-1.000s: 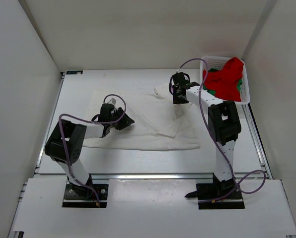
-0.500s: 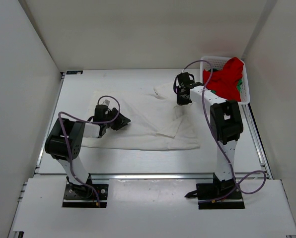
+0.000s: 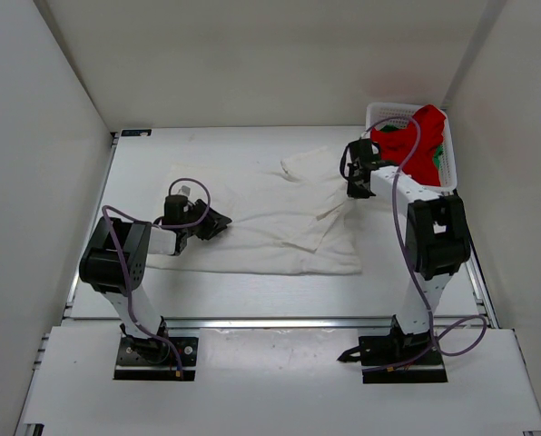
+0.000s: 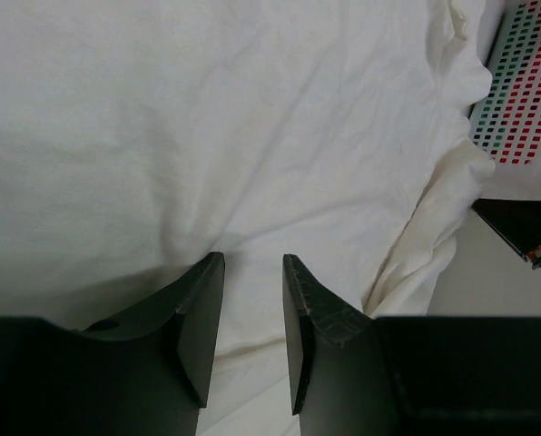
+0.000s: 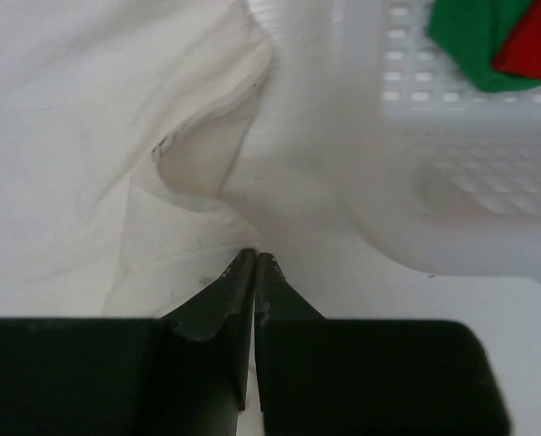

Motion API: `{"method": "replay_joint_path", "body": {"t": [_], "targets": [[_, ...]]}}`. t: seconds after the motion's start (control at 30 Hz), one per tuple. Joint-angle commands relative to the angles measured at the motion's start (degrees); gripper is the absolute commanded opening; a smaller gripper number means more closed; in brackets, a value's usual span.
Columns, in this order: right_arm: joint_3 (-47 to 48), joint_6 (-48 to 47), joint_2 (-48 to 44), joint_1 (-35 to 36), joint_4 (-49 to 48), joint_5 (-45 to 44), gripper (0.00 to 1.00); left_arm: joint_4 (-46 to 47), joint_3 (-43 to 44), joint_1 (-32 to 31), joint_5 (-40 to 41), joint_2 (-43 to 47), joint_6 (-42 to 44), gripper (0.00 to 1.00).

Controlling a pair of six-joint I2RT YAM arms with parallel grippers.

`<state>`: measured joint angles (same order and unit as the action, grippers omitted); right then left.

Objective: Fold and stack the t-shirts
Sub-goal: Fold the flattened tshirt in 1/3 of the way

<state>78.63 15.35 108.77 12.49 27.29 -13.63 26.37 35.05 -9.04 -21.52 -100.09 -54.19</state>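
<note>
While half-open over white t-shirt (image 3: pixel 261 218), left end effector (image 4: pixel 252 262) empty, right end effector (image 5: pixel 254 256) tight on it; white table (image 3: pixel 207 291), walls (image 3: pixel 252 64).

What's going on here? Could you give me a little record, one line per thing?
white shirt: spread out, creased on its right
basket: far right corner
red shirt: heaped in basket, over its rim
green shirt: in basket, mostly covered
left gripper: jaws open above white shirt
right gripper: jaws shut on white shirt's edge

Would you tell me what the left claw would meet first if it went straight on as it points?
Probably the white cloth t-shirt spread right ahead of the left claw; depth is unclear.
</note>
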Motion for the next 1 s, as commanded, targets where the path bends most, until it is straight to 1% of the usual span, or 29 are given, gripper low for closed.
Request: {"method": "replay_joint_path", "body": {"t": [0.0,0.13,0.23,0.4,0.47,0.5,0.57,0.6,0.63,0.7,0.73,0.8,0.83,0.87,0.9,0.93,0.97], "targets": [[-0.93,0.38,-4.97,-0.80,-4.34,-5.35,0.00,-1.15,-1.56,1.83,1.13,-0.10,-0.03,0.44],[-3.03,0.73,-6.55,-0.54,-3.38,-8.60,0.00,-1.67,-1.56,2.44,1.66,1.30,-0.03,0.44],[-6.02,2.66,-7.69,-2.47,-2.59,-7.39,0.00,-1.67,-1.56,2.80,1.66,2.53,-0.30,0.44],[-11.65,4.33,-9.72,-4.40,-4.52,-5.97,0.00,-1.94,-1.56,2.54,1.31,3.32,-0.47,0.45],[-11.14,4.33,-10.15,-4.50,-4.09,-4.92,0.10,-2.03,-1.38,1.75,0.87,3.50,-0.56,0.45],[-10.70,4.16,-10.94,-4.15,-4.43,-4.83,0.19,-2.37,-1.04,1.39,0.86,4.20,-0.39,0.46],[-9.03,3.63,-12.34,-2.92,-4.00,-5.00,0.33,-4.48,-0.69,0.34,2.17,6.39,1.10,0.46],[-8.41,3.46,-13.31,-2.48,-3.13,-5.61,0.36,-5.70,-0.42,-0.27,2.53,8.32,1.72,0.47],[-7.62,3.19,-13.84,-1.78,-2.68,-6.49,0.41,-7.28,-0.33,-0.71,3.40,9.47,2.68,0.46],[-7.52,3.54,-16.38,-0.20,-2.06,-5.63,0.44,-8.78,-0.68,-3.16,5.87,13.59,4.35,0.48],[-8.48,4.15,-18.31,0.68,-2.41,-4.75,0.43,-10.10,-0.60,-3.96,7.00,15.61,4.80,0.48],[-12.17,4.24,-20.86,2.87,-5.12,0.41,0.35,-11.51,-0.42,-8.17,8.16,17.55,6.29,0.48],[-14.80,4.68,-21.49,5.24,-5.31,1.84,0.27,-13.00,-0.16,-9.67,9.12,18.26,7.69,0.48],[-18.39,5.12,-22.89,6.39,-7.32,4.90,0.24,-13.62,-0.42,-12.82,9.39,18.62,8.66,0.48],[-22.17,5.65,-24.82,9.28,-10.03,6.67,0.18,-13.97,-0.42,-16.15,10.35,19.32,9.36,0.49],[-24.03,7.22,-25.53,11.74,-11.19,7.55,0.13,-14.50,-0.42,-17.67,10.18,19.15,9.54,0.48],[-27.36,8.63,-26.50,13.85,-13.90,10.43,0.10,-14.16,-0.77,-20.47,11.05,18.80,9.46,0.48]]}}
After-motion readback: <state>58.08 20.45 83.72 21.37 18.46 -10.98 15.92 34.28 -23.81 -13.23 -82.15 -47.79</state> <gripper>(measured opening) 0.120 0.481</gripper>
